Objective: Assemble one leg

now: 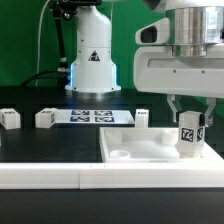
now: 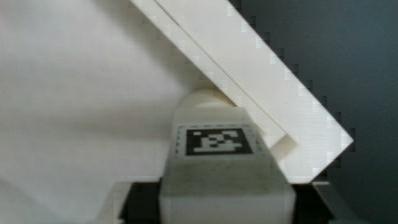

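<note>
Pincer [image 1: 188, 127] clenched on the leg [image 1: 188, 136]: upright, tag visible, at the white panel's [image 1: 135, 152] corner on the exterior view's right. Can't tell if seated. Spare legs [image 1: 45, 118] on tabletop [image 1: 40, 142] behind.

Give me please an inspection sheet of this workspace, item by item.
Surface: black table; the marker board lies flat at the back.
Job's things: one leg held upright over the white panel, whether it is seated cannot be told; three loose legs lie behind.
Clutter: nothing seen.
Grippers: hand shut on the leg.
Cables: a thin line beside the arm base, perhaps a cable.
Surroundings: green background.
</note>
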You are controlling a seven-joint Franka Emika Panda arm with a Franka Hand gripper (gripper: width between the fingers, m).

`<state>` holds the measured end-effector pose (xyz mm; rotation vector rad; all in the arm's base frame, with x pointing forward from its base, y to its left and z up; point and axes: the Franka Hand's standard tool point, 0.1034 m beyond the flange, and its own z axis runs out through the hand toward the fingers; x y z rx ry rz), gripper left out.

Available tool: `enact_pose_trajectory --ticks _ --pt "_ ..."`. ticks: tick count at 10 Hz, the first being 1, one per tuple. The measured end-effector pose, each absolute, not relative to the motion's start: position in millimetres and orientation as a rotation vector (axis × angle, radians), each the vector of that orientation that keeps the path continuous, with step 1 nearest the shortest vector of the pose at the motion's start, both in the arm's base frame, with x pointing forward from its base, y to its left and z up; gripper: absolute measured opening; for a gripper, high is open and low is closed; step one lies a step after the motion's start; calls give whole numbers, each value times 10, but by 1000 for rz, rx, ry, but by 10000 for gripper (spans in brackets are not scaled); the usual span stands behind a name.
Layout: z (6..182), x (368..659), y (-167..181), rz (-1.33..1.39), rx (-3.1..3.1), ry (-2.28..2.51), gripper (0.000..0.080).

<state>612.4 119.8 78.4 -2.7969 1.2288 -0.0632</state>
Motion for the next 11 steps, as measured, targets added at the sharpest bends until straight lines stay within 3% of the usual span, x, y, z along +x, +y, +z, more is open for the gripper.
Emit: enact_pose_trajectory --ticks 4,6,11 --pt "782 6138 1185 -41 -2696 1373 292" --pt "785 6139 1184 -49 -2756 1251 606" --pt "833 6168 1194 -65 -3056 349 649"
